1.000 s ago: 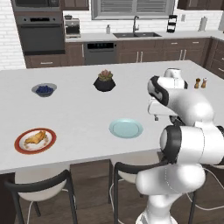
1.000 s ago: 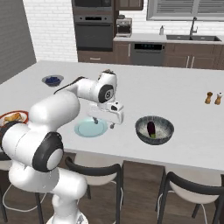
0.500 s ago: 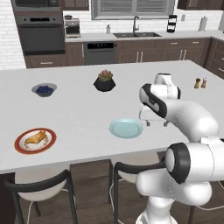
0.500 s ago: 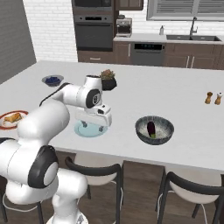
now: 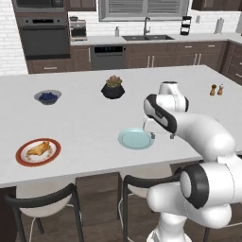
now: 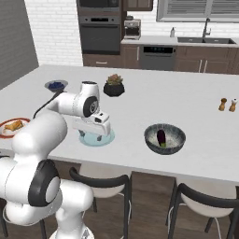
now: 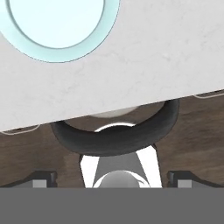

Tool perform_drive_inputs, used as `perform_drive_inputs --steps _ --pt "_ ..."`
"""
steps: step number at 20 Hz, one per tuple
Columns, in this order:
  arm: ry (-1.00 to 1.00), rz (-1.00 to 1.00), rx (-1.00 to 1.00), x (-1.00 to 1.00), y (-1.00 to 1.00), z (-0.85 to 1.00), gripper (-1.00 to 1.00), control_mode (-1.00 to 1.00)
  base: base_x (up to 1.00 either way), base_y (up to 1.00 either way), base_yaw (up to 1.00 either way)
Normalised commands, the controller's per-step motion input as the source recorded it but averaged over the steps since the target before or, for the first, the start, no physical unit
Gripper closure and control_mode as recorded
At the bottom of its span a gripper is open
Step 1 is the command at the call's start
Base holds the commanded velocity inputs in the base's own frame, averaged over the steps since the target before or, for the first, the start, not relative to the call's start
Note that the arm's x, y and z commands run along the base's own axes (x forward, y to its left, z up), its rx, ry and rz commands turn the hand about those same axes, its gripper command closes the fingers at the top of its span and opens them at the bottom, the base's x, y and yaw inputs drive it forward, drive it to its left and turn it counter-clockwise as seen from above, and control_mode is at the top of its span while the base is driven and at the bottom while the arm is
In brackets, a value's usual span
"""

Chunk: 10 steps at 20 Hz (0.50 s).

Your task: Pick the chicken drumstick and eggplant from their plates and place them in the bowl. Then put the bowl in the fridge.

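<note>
Glossy white rounded arm [image 5: 208, 134] segments, dark grey joint rings.

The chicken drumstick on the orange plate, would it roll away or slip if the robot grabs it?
The chicken drumstick looks lumpy and uneven, so it probably won't roll far. It looks small on its orange-rimmed plate, so likely light. Its irregular shape might twist or slip between narrow fingers, so a grip across the thickest part seems safest.

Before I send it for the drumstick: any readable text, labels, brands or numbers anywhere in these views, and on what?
None can be read.
Black built-in wall oven: no legible markings.
Small countertop appliance beside it: too small to tell.
Brown salt and pepper shakers: no labels visible.
</note>
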Motion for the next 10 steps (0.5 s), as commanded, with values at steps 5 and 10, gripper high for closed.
perform_drive_inputs --steps 5,10 --pt "0.00 0.00 0.00 0.00 0.00 0.00 -1.00 -1.00 0.00 0.00 0.00" --pt "0.00 0.00 0.00 -0.06 0.09 0.00 -1.00 -1.00 0.00 0.00 0.00"
